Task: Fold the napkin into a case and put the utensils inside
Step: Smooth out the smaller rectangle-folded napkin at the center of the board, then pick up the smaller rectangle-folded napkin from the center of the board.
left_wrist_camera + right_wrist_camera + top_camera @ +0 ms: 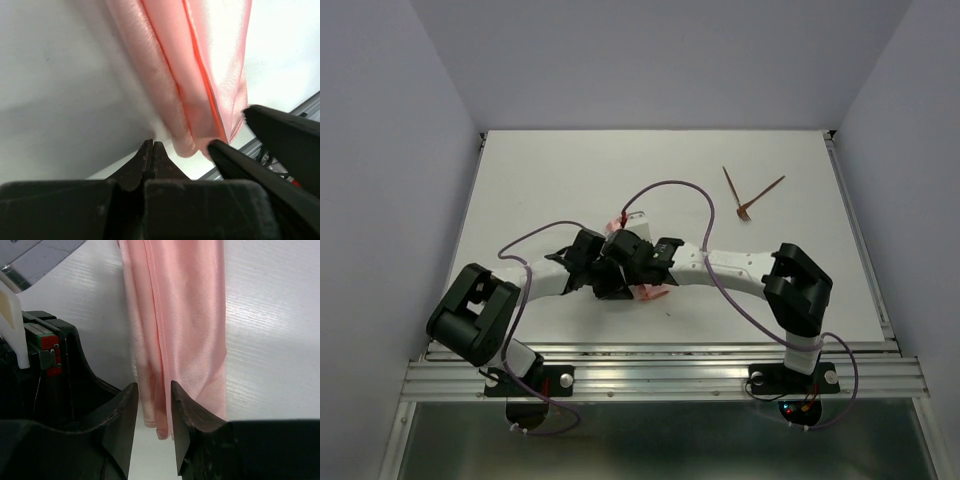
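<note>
Far end of the napkin beyond both wrist views' top edge

One fixed camera looks down from above and behind the arms over the whole tabletop, while the wrist cameras peer close past the left tool and right tool at the same napkin.

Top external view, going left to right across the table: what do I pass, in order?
left arm's big black joint → napkin → utensils
</note>
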`<state>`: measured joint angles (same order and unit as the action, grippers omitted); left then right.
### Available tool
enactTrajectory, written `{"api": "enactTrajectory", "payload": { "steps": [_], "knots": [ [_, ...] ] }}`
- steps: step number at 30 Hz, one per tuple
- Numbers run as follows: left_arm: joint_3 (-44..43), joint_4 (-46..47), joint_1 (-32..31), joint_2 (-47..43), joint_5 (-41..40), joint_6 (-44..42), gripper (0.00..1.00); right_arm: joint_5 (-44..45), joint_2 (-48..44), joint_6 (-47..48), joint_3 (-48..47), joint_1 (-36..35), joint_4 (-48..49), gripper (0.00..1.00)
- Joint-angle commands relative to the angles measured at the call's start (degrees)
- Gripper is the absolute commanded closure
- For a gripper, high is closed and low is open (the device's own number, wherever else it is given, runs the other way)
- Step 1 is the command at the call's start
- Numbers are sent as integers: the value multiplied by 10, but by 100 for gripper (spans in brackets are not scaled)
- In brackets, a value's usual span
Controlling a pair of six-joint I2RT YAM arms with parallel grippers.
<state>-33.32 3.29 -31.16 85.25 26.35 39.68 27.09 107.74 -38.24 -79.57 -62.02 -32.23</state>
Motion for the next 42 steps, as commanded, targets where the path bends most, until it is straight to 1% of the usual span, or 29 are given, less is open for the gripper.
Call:
{"api": "enactTrajectory", "payload": {
  "steps": [1,5,8,11,12,14,16,21,25,29,30,34,39,42],
  "knots": [
    [11,-69,10,-49,-39,-33,100,14,-43,-10,7,-7,28,61],
    [4,-108,23,-83,-66,-34,100,11,-33,-3,0,-7,28,56],
    [-2,-134,43,-116,-90,-24,100,9,-17,3,-8,-7,24,50],
    [-1,-152,88,-148,-109,-7,100,10,4,14,-21,-7,17,45],
    [1,-155,114,-160,-109,-2,100,10,17,25,-31,-7,16,43],
    [2,-158,131,-169,-109,0,100,16,26,33,-42,-7,11,41],
    [-3,-161,142,-175,-111,0,100,29,40,49,-55,-7,8,39],
    [-4,-158,143,-171,-108,3,100,57,70,72,-89,-13,-11,37],
    [4,-152,143,-168,-106,7,100,72,94,87,-110,-18,-17,37],
    [5,-151,143,-170,-111,9,100,104,120,98,-128,-29,-27,44],
    [5,-151,143,-170,-112,9,100,120,127,98,-132,-29,-36,45],
    [2,-151,143,-163,-112,5,100,139,156,98,-142,-35,-44,46],
    [1,-150,143,-158,-114,0,100,155,165,96,-139,-41,-43,48],
    [4,-145,143,-157,-111,1,100,157,161,93,-135,-41,-38,52]
  ]
}}
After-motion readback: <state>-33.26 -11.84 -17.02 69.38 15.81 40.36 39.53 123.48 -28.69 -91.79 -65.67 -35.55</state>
